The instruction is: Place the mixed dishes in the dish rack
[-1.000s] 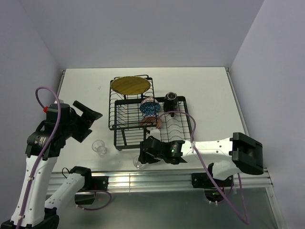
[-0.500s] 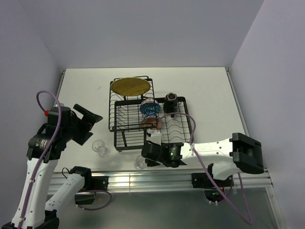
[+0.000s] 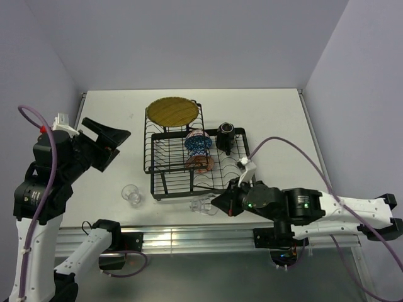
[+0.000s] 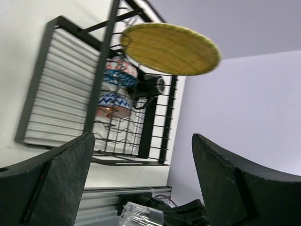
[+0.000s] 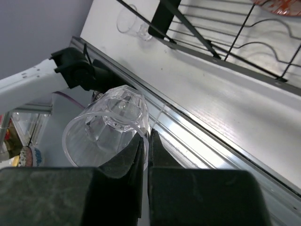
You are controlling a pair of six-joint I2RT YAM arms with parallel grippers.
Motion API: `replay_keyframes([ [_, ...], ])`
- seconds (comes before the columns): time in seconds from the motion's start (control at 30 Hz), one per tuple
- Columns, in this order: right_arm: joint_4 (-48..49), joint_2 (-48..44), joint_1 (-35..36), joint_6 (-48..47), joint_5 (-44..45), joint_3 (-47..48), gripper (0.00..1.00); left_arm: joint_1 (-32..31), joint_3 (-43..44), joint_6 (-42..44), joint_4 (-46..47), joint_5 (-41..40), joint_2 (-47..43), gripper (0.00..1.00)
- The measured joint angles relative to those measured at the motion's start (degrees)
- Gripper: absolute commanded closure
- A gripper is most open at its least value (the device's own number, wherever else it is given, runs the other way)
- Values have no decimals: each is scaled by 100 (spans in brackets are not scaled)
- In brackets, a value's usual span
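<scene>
The black wire dish rack (image 3: 170, 170) holds the yellow plate (image 3: 172, 111) on its raised section. The blue patterned bowl (image 3: 198, 143), orange-red bowl (image 3: 202, 163) and black mug (image 3: 226, 132) sit in its base. My right gripper (image 3: 217, 202) is shut on the rim of a clear glass cup (image 3: 203, 205), held tilted above the table's front rail; in the right wrist view one finger is inside the cup (image 5: 106, 125) and one outside, at the gripper (image 5: 146, 136). A second glass cup (image 3: 131, 194) stands on the table left of the rack. My left gripper (image 3: 107, 139) hangs open and empty, high at the left.
The left wrist view looks along the rack (image 4: 70, 103) past the plate (image 4: 171, 48) and mug (image 4: 155, 84), with the held cup (image 4: 141, 215) at the bottom. The aluminium front rail (image 3: 208, 236) runs below the right gripper. Pale lavender walls close in the table.
The right gripper has shut on the front glass cup's rim and lifted it off the table. Its arm has swung back to the right. The left arm has risen and turned.
</scene>
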Motion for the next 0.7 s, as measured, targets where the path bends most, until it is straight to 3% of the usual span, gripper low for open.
replay_keyframes([
  [0.2, -721, -105, 0, -341, 358, 916, 100, 0, 42, 96, 529, 601, 271, 10],
  [0.43, -933, 686, -634, -1008, 391, 2741, 100, 0, -852, -129, 2312, 2358, 507, 6],
  [0.53, -667, 859, -1576, -1259, -411, 3038, 100, 4, -1215, -577, 3519, 3222, 638, 4],
  [0.7, -343, 1154, -3294, -1410, -2483, 3327, 100, 4, -1381, -1318, 5300, 4288, 879, 1],
])
